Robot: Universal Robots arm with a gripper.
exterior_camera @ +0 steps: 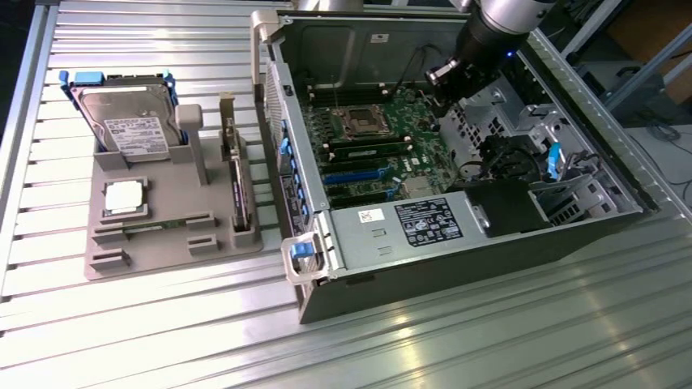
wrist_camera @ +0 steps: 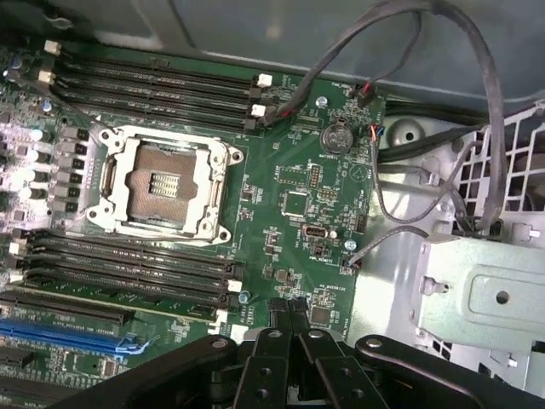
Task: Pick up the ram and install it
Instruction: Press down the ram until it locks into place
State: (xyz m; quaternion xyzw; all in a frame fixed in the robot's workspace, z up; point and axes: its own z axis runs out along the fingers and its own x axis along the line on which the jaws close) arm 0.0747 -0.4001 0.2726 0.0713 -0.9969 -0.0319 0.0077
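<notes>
Where it rests on grey tray (exterior_camera: 162, 258), ram (exterior_camera: 162, 226) thin, long, green

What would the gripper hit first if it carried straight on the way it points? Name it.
The shut gripper points down into the open grey metal computer case. Straight ahead lies the green motherboard, near its edge beside the black memory slots. Depth is unclear, but bare board looks likeliest.

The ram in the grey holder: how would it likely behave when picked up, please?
The ram looks like a thin, narrow board, so it is probably stiff and light. It seems to sit on edge in the grey holder, so it may tip if nudged.
</notes>
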